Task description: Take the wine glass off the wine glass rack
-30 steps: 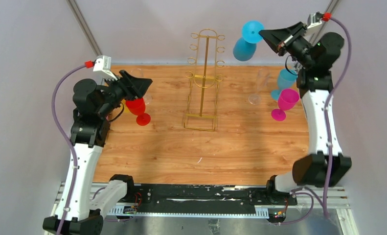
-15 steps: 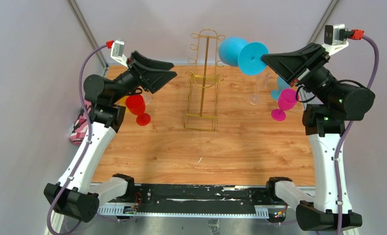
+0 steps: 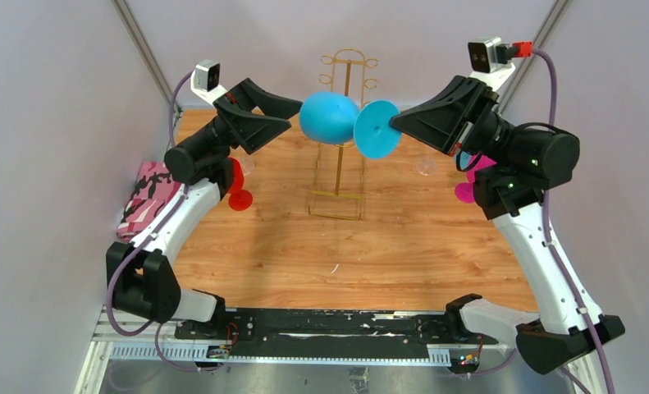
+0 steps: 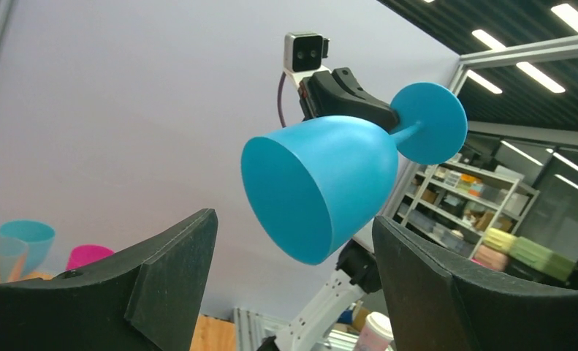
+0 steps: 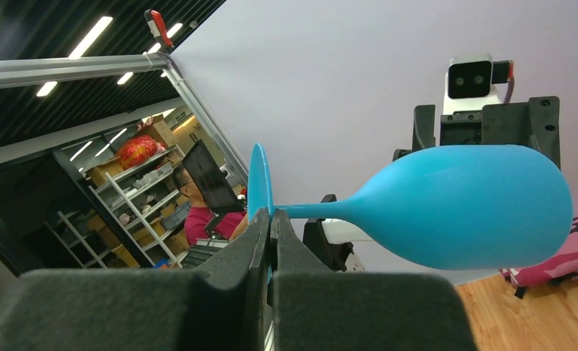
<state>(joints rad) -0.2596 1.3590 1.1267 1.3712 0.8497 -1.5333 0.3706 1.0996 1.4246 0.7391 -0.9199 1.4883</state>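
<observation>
The gold wire wine glass rack [image 3: 339, 176] stands at the back middle of the wooden table; no glass shows on its hooks. My right gripper [image 3: 396, 125] is shut on the round foot of a blue wine glass [image 3: 329, 117], holding it sideways in the air in front of the rack, bowl towards the left arm. In the right wrist view the glass [image 5: 461, 206] has its foot pinched between my jaws [image 5: 270, 227]. My left gripper [image 3: 286, 116] is open, its jaws just short of the bowl's mouth [image 4: 322, 186] without touching it.
A red glass [image 3: 235, 182] stands at the left behind my left arm. A pink glass [image 3: 471, 174] and a clear glass [image 3: 427, 164] stand at the right. A pink patterned cloth [image 3: 148, 197] lies off the table's left edge.
My right gripper has swung the blue glass left, forward and up, from the back right to in front of the rack. My left arm has risen and reached right towards the bowl.
</observation>
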